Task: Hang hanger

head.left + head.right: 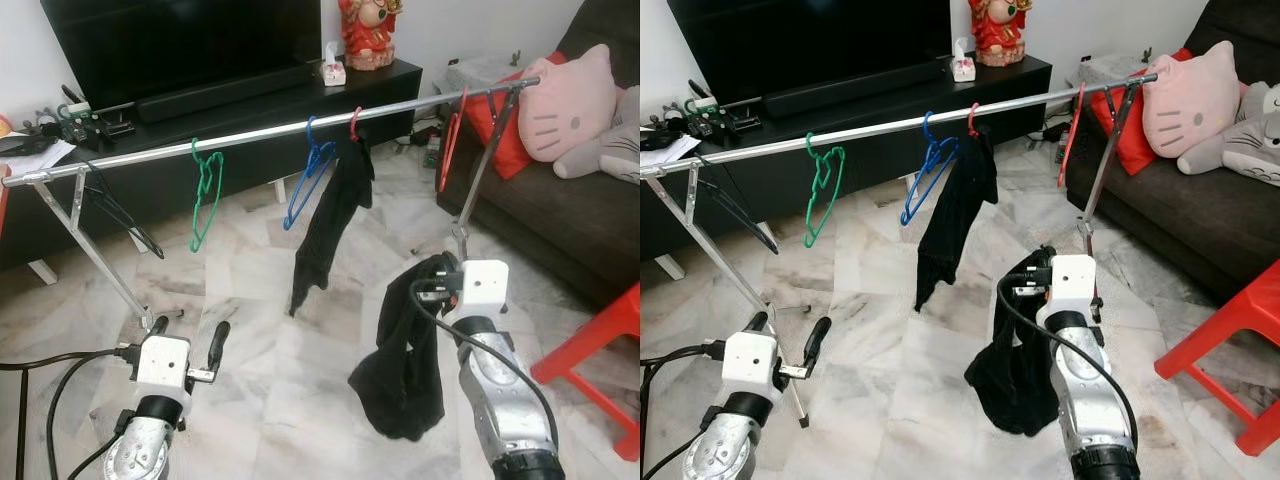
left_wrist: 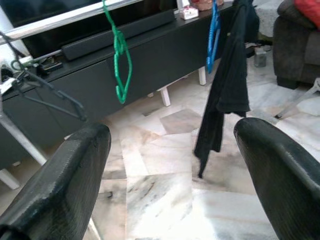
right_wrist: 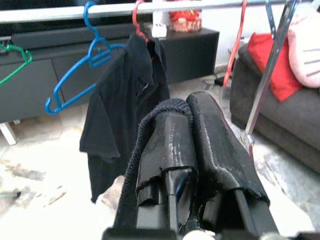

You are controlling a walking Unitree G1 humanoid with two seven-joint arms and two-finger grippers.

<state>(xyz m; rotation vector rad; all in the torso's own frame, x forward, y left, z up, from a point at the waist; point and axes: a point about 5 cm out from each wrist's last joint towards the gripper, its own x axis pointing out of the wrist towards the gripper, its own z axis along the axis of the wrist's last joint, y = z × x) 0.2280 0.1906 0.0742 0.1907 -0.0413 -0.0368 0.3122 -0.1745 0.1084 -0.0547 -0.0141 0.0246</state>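
A silver clothes rail (image 1: 260,133) crosses the room in front of me. Hanging on it from left to right are a black hanger (image 1: 122,214), a green hanger (image 1: 205,198), a blue hanger (image 1: 312,168), a red hanger (image 1: 355,120) carrying a black garment (image 1: 328,225), and a bare red hanger (image 1: 450,150). My right gripper (image 1: 432,274) is raised below the rail's right half. It is shut on a second black garment (image 1: 400,370) that droops toward the floor; its fingers (image 3: 210,140) are wrapped in the cloth. My left gripper (image 1: 188,336) stands open and low, with nothing between its fingers (image 2: 65,175).
A black TV console (image 1: 250,150) with a screen stands behind the rail. A dark sofa (image 1: 545,225) with a pink cat cushion (image 1: 565,100) is at the right. A red stool (image 1: 600,350) stands near my right arm. The rail's angled legs (image 1: 95,255) rest on marble floor (image 1: 280,360).
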